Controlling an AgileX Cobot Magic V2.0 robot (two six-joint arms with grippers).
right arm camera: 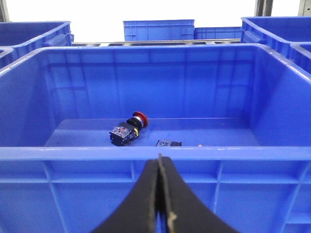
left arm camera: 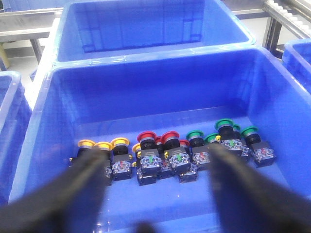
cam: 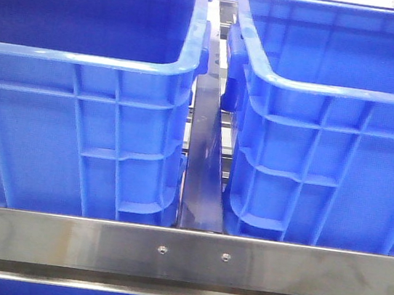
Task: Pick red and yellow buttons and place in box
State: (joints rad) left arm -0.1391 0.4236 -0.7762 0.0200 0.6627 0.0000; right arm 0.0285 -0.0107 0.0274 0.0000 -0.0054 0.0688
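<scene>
In the left wrist view a row of push buttons stands on the floor of a blue crate: yellow buttons at one end, red buttons in the middle, green buttons at the other end. My left gripper hangs open above this row, its blurred fingers straddling the red ones, holding nothing. In the right wrist view my right gripper is shut and empty, just outside the near wall of the blue box. One red button lies on its side inside the box.
A small black piece lies near the red button in the box. The front view shows only two big blue crates behind a steel bar, no grippers. More blue crates stand beyond.
</scene>
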